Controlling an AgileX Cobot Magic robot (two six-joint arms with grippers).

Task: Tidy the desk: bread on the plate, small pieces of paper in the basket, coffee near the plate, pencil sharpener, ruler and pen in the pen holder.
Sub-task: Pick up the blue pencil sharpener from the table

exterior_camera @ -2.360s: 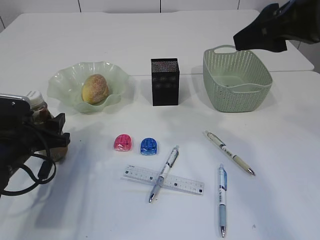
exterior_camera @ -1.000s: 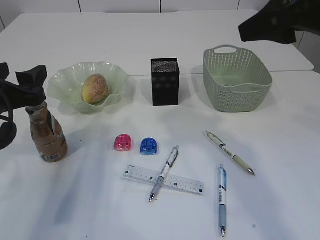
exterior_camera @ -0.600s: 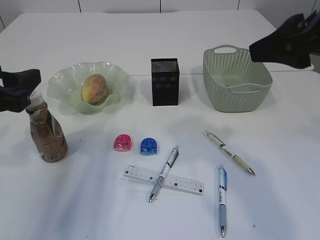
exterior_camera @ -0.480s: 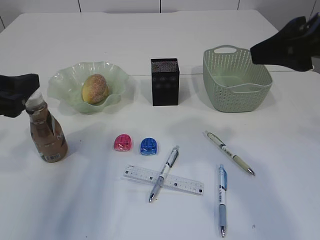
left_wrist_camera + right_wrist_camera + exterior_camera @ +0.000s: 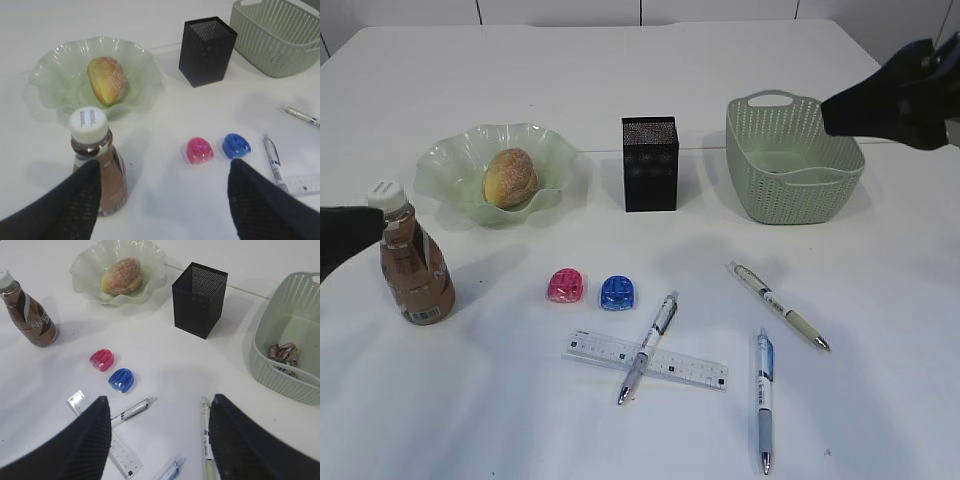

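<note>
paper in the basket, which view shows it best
The right wrist view: it looks down into the basket and shows the crumpled paper on its floor. In the exterior view the basket's front wall hides it; the left wrist view shows the basket but not the paper.

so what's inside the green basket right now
The right wrist view shows one crumpled piece of paper lying on the floor of the basket. The near wall hides part of the floor, so anything lying there cannot be seen.
</note>
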